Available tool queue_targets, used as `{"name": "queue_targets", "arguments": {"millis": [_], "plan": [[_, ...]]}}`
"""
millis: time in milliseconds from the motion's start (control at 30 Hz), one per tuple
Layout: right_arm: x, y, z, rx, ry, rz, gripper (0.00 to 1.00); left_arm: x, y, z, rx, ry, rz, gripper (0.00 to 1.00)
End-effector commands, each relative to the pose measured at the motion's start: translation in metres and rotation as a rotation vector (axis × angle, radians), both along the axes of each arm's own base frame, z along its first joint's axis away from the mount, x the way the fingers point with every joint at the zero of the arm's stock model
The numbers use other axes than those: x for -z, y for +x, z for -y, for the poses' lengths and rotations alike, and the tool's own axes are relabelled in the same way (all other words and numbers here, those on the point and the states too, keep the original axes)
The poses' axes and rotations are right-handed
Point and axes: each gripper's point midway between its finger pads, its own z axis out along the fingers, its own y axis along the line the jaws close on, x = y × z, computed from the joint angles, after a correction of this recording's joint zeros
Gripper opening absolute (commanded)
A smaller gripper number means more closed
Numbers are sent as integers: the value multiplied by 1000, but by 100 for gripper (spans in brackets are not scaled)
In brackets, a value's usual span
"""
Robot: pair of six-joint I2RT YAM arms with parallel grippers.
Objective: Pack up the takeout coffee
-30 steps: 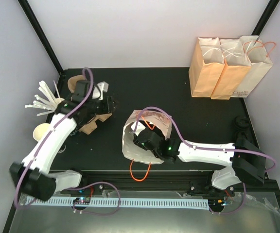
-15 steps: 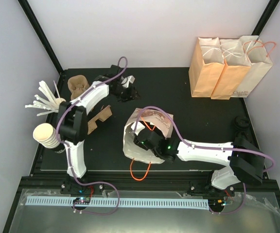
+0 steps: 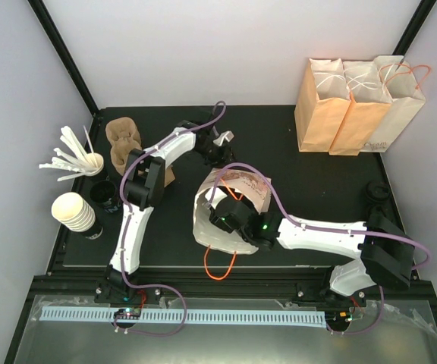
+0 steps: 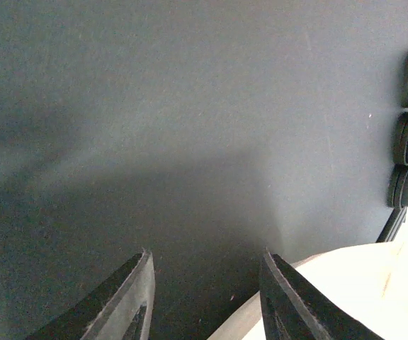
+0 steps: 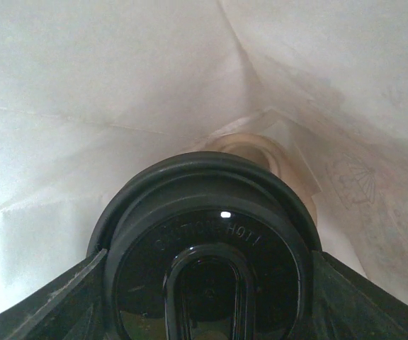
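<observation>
The takeout coffee (image 5: pixel 207 248) shows its round black lid close up in the right wrist view, with white paper all around it. My right gripper (image 5: pixel 207 290) is shut on it, one finger on each side of the lid. From above, that gripper (image 3: pixel 232 216) reaches into the mouth of a white paper bag (image 3: pixel 205 227) standing upright at the table's middle, and the cup itself is hidden there. My left gripper (image 3: pixel 220 145) hovers just behind the bag, open and empty (image 4: pixel 205 258) over bare black table.
Three paper bags (image 3: pixel 355 106) stand at the back right. At the left are brown cup carriers (image 3: pixel 124 144), a cup of white stirrers (image 3: pixel 74 159), a stack of white cups (image 3: pixel 73 211) and a black cup (image 3: pixel 105 193). Loose black lids (image 3: pixel 376 193) lie at the right edge.
The left arm swung from the cup carriers at the far left across to the back middle, ending just behind the white bag. The right arm stayed in the bag.
</observation>
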Motion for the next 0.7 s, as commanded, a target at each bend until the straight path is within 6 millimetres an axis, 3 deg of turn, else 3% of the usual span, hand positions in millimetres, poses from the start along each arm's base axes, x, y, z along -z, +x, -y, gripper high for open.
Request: {"name": "queue_targets", "arguments": {"millis": [0,300,667], "plan": [[-14,7,-4,23,31,10,40,1,-15,-1,53,-8,-60,43],[-8,14,-2,50,-44,25,41,19,-54,-20,70,40,-150,38],[-5,8,-5,46,-121,91,41,15,-56,-20,68,31,-136,35]]}}
